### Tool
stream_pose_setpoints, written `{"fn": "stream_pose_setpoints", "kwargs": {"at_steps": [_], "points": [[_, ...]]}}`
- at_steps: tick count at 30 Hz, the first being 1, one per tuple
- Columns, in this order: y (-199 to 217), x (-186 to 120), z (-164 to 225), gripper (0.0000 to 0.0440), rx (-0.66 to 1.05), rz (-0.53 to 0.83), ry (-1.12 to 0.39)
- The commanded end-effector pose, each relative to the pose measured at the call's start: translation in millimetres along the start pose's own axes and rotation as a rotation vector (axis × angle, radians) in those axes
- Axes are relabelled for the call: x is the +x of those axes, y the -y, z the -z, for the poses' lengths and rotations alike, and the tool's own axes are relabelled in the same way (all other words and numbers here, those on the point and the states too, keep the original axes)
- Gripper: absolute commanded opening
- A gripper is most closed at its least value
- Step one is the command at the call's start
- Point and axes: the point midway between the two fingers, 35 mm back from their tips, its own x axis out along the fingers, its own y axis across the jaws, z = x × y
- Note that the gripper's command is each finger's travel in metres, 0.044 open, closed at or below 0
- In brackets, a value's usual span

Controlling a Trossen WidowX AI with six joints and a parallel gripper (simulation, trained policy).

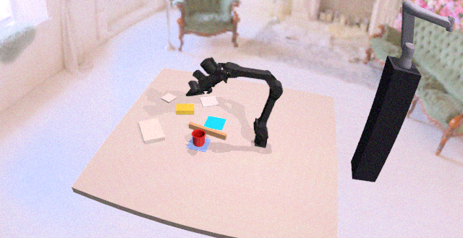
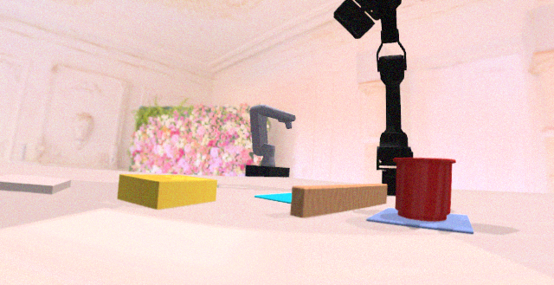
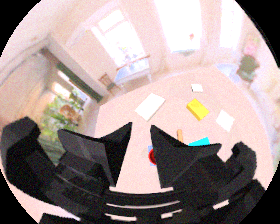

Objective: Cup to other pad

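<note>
Cup, red (image 1: pixel 198 139) (image 2: pixel 424 190) (image 3: pixel 151 156): one, upright on the periwinkle-blue pad (image 1: pixel 206 148) (image 2: pixel 462 224) (image 3: pixel 149 150), its contents too indistinct for me to tell; in my wrist view one of my fingers covers part of it. Hand (image 1: pixel 197 92) (image 3: pixel 141 126), mine: one, raised over the far part of the bench (image 1: pixel 253 187) (image 3: pixel 126 122), well apart from the cup, fingers partly spread with a narrow gap between the tips, holding nothing. Pad, cyan (image 1: pixel 215 123) (image 2: pixel 277 197) (image 3: pixel 200 142): one, flat, bearing no cup. Wooden bar (image 1: pixel 207 131) (image 2: pixel 339 199) (image 3: pixel 180 135): one, lying between the cup and the cyan pad. Yellow block (image 1: pixel 185 109) (image 2: pixel 166 191) (image 3: pixel 197 109): one, lying flat, apart from the bar. Large cream slab (image 1: pixel 151 131) (image 3: pixel 150 107): one, near the bench's side edge. Small pale tile (image 1: pixel 168 98) (image 3: pixel 196 88): one, beyond the yellow block. White square (image 1: pixel 209 101) (image 3: pixel 225 120): one, flat, near the same block. Grey arm (image 1: pixel 407 30) (image 2: pixel 259 131): one, mounted on a black pedestal (image 1: pixel 385 119) (image 2: pixel 267 171), standing well apart from my own black arm (image 1: pixel 269 100) (image 2: pixel 392 103).
</note>
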Motion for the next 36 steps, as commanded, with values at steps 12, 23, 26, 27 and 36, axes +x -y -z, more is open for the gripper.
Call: {"fn": "stream_pose_setpoints", "kwargs": {"at_steps": [12, 23, 26, 27, 36], "points": [[-3, 15, 23, 0.0127, 0.166, 0.118, -0.179], [9, 28, 44, 0.0116, 0.24, 0.253, -0.297], [14, 32, 50, 0.0122, 0.25, 0.294, -0.327], [16, 33, 52, 0.0125, 0.253, 0.308, -0.338], [32, 41, 73, 0.0139, 0.268, 0.434, -0.433]]}}
